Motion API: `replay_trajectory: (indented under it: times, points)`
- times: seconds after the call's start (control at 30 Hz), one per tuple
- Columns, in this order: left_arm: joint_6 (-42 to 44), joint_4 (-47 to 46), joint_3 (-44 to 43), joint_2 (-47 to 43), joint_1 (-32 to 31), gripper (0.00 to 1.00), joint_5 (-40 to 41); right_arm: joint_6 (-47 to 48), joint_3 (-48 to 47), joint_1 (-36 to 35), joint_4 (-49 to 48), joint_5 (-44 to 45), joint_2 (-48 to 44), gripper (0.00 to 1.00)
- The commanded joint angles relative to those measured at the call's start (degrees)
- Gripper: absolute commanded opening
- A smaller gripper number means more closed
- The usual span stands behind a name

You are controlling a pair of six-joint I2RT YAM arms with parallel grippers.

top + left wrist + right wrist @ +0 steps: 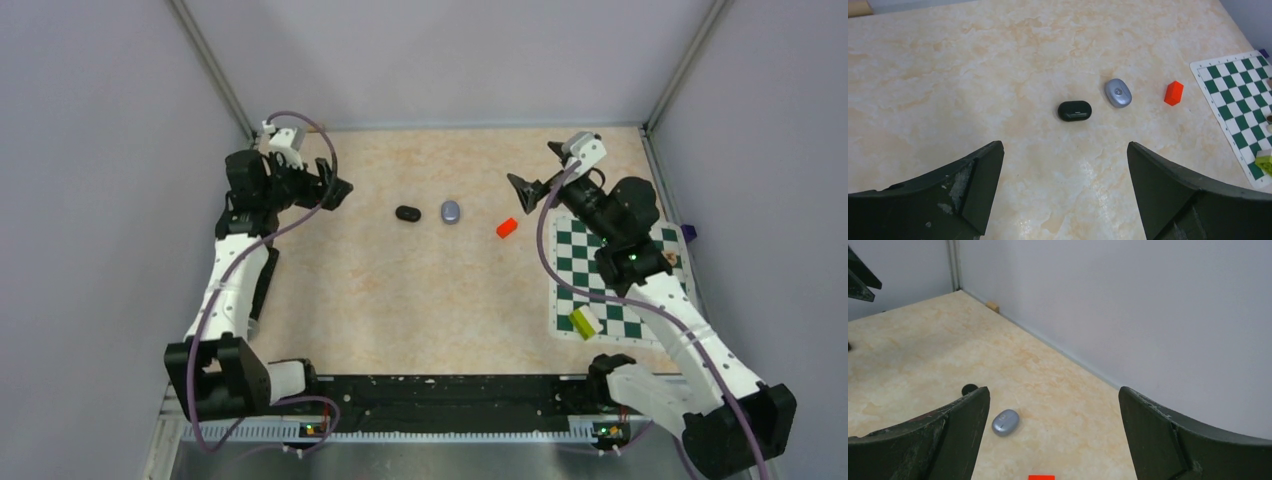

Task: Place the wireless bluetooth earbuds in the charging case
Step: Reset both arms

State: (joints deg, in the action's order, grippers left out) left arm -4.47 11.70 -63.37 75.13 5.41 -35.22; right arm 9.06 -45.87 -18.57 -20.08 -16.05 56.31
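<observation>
Standing wide apart and holding nothing, the left gripper (1064,165) faces two charging cases lying ahead of its fingers: a black case (1074,110) straight in front and a lilac-grey case (1118,93) just beyond it, to the gripper's right. Both lids are down. No earbuds show loose anywhere on the table (948,75) (presumably seated inside, though this cannot be confirmed). The right gripper (525,188), likewise spread and empty, hangs near the red block (507,227). Assessment: insertion appears complete; nothing visibly remains.
</observation>
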Motion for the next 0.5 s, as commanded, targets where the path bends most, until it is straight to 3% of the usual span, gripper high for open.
replay_trajectory:
  times: [0.0, 0.2, 0.47]
  points:
    - [6.3, -1.8, 3.8, -8.7, 1.7, 0.99, -5.9, 8.9, -10.3, 0.4, 20.1, -9.4, -3.7, 0.99]
    - [15.1, 9.3, 2.4, -12.4, 4.4, 0.99, -19.1, 18.3, -16.1, 0.3, 39.7, -12.9, -9.0, 0.99]
    - [24.1, 16.9, 2.7, -21.4, 4.9, 0.99, -12.9, 1.8, -16.8, 0.3, 37.1, 12.0, -18.4, 0.99]
